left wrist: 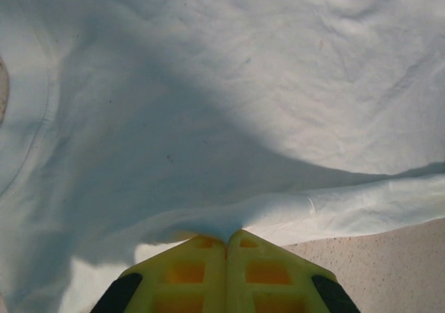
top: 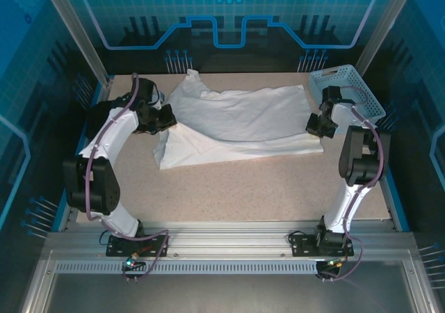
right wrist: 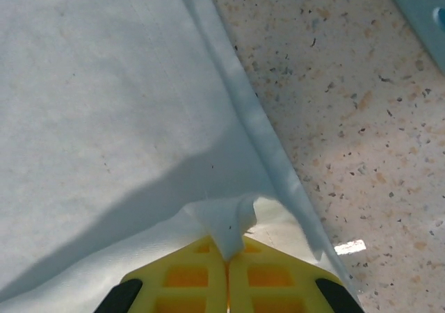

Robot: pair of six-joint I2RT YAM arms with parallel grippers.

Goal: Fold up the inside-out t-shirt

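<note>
Where the t-shirt [top: 236, 115] lies spread across the far half of the worktop [top: 264, 188], each arm has its end effector at one side of the cloth. The left end effector [top: 161, 118] sits at the shirt's left side. In the left wrist view its yellow fingers [left wrist: 188, 271] are pressed together with no gap, and the fabric draws into a small pinch at their tips, so it is closed on the t-shirt. The right end effector [top: 318, 125] is at the shirt's right edge. In the right wrist view its fingers [right wrist: 264, 271] also meet, with a crumpled tuck of white cloth caught between them.

From above, an upper layer of the shirt lies over a lower one, whose near edge shows in front as a paler band running toward the right end effector. More cloth reaches out under the left arm toward the worktop's left edge. Beside the right end effector the shirt's edge runs diagonally, with bare speckled worktop just to its right. A light blue basket [top: 348, 90] stands at the far right corner, close to the right arm. The near half of the worktop, between the shirt and the arm bases, is bare.
</note>
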